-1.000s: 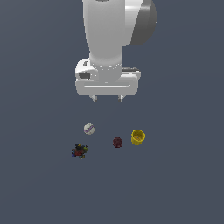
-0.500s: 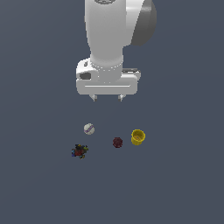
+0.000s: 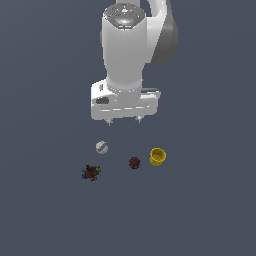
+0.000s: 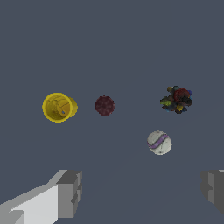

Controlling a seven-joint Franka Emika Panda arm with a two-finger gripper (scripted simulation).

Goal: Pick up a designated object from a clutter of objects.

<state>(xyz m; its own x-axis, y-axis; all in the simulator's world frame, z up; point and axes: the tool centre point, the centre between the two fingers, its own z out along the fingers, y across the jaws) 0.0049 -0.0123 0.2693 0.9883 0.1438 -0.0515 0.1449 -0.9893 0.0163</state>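
- The dark red lump [image 3: 134, 162] lies on the flat grey floor [image 3: 45, 210], untouched. In the exterior view it sits between the yellow cup [image 3: 157, 156], close on that view's right, and the white ball [image 3: 102, 147], farther off on that view's left.
- In the wrist view the dark red lump [image 4: 104, 105] shows as a small round body with a bumpy, berry-like skin, a little smaller than the yellow cup [image 4: 59, 106] beside it, with bare floor all round it.
- My judgement is that it is light and fairly stiff. The bumps should give the fingers some bite, but its roundness means it may roll or squirt out if pinched off-centre.
- The sound place to take hold looks to be across its widest part, one finger on each side, low enough that the pads close at the middle and not on the upper curve.
- The gap on the cup side is the narrower one, so a finger coming down there risks nudging the cup.
- The white ball [image 4: 159, 142], marked with a purplish band, and the dark multicoloured clump [image 4: 176, 99] lie well apart from the lump and should not be in the way.
- The gripper [image 3: 124, 120] hangs above the clutter, holding nothing. In the wrist view its fingers [image 4: 70, 192] stand far apart at the two lower corners, jaws spread wide.
- Judging by the exterior view, it is not yet over the lump, so centring comes before descent.
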